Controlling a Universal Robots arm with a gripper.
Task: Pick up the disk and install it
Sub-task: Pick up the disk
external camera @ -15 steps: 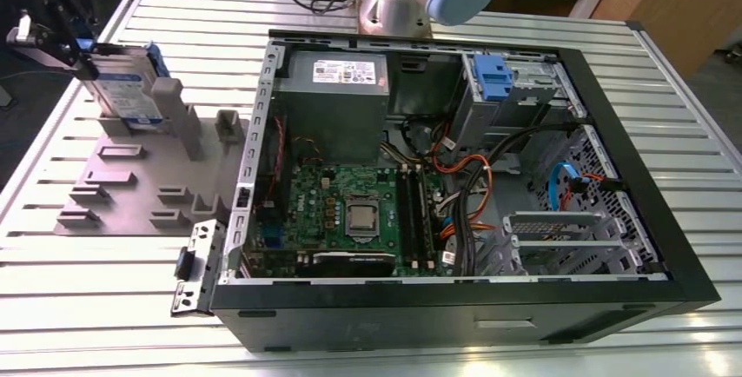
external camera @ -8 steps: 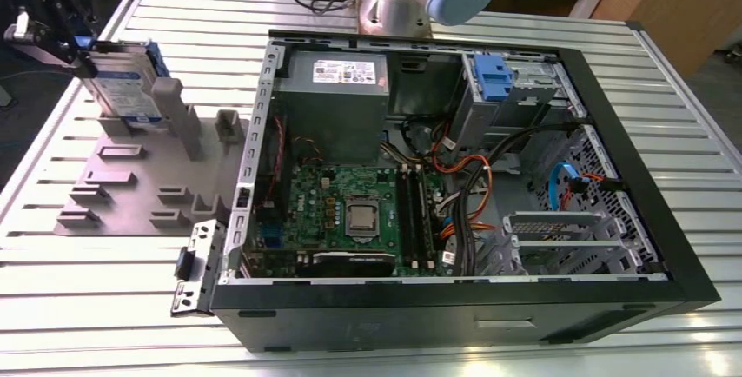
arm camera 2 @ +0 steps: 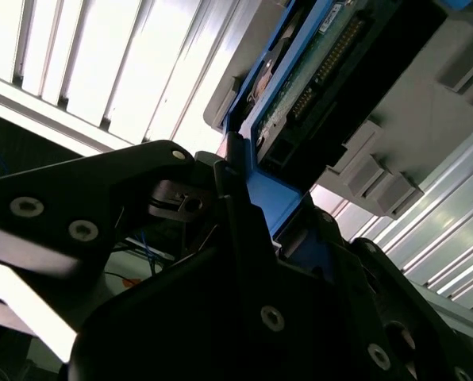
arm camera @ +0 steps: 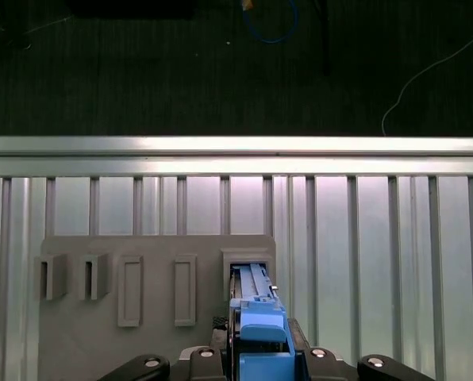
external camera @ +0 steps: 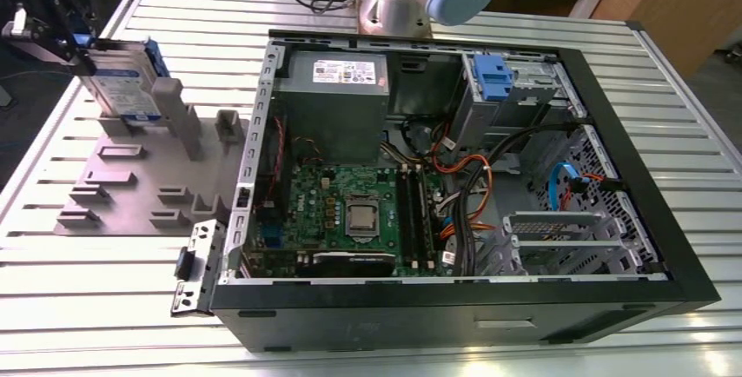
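The slatted metal surface (external camera: 104, 307) carries a grey holder (external camera: 139, 177) and an open computer case (external camera: 406, 312). The pincer (external camera: 79, 47) is clamped on the blue-framed disk (external camera: 122, 86), which stands upright directly beneath it at a holder slot. The case lies just beside the holder.

Table (external camera: 208, 12): ribbed silver metal, long parallel slats with dark grooves between them. In the first wrist view the slats (arm camera: 379, 238) end at a bright cross rail.

Two things rest directly on it. Toward the exterior view's left is a flat grey plate (external camera: 128, 181) with raised blocks, slots and upright posts, lying flush on the slats. Just beside it, toward the exterior view's right, is a black computer case (external camera: 464, 312), laid on its side with the open face up, covering the table's middle.
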